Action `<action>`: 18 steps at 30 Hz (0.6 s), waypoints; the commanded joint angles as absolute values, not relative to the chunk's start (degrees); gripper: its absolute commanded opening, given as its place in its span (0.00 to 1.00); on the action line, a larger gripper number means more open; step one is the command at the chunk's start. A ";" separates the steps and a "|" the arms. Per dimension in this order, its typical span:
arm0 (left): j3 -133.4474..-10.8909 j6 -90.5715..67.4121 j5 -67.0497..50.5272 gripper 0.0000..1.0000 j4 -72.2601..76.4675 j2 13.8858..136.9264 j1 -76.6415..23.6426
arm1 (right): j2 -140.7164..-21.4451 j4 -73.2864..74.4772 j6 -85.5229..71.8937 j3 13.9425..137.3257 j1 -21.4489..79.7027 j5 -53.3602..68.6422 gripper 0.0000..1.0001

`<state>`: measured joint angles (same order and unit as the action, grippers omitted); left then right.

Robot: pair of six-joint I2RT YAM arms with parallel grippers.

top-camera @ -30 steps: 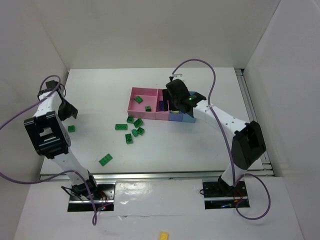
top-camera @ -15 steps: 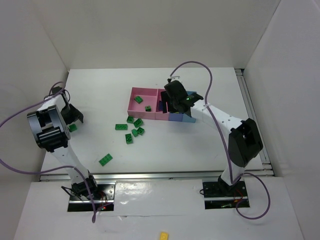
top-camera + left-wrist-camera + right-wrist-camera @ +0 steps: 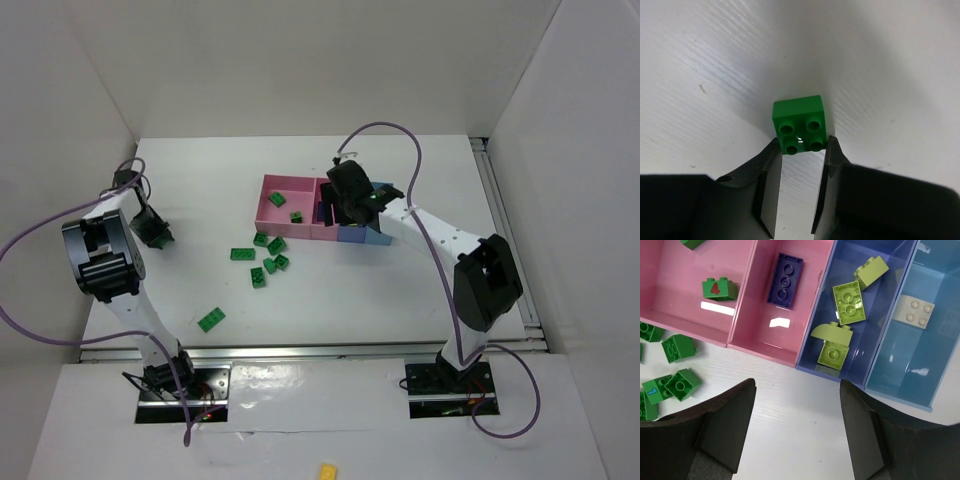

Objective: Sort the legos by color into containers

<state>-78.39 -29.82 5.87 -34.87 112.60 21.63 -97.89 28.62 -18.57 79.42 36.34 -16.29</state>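
A green lego (image 3: 799, 121) lies studs-up on the white table, and my left gripper (image 3: 803, 144) is shut on its near end, one fingertip against each side. From above, the left gripper (image 3: 155, 233) partly hides that brick. My right gripper (image 3: 797, 385) hangs open and empty above the containers (image 3: 760, 352). Seen from above, that gripper (image 3: 350, 200) is over the tray (image 3: 285, 181). The pink compartments hold a green brick marked 4 (image 3: 720, 289) and a dark purple brick (image 3: 785, 279). The blue one holds yellow-green bricks (image 3: 848, 302), the light-blue one a beige brick (image 3: 915, 312).
Several loose green bricks (image 3: 268, 258) lie in a cluster just in front of the tray, and one more (image 3: 211, 319) sits nearer the left base. A bright yellow brick (image 3: 328, 470) lies off the table at the bottom. White walls close in on three sides.
My left gripper swung down over the green lego near the left wall and its jaws closed from wide open onto it. The right gripper barely moved.
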 commanded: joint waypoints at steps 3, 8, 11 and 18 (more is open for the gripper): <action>-78.49 -25.50 1.41 0.24 -35.51 113.74 20.92 | -98.53 29.44 -18.19 82.00 36.04 -17.66 0.76; -80.33 -23.74 0.88 0.23 -36.65 111.54 18.63 | -98.53 29.44 -18.19 82.00 36.04 -18.19 0.76; -82.69 -23.03 -0.34 0.21 -37.96 110.13 16.00 | -98.53 29.44 -18.19 82.00 36.04 -18.19 0.76; -90.08 -23.03 -1.93 0.22 -41.31 108.29 4.76 | -98.53 29.44 -18.19 81.47 36.04 -18.19 0.76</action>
<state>-86.13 -24.10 0.36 -39.20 112.31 9.50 -98.10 28.80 -18.57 79.53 36.34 -17.19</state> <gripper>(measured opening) 0.330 0.754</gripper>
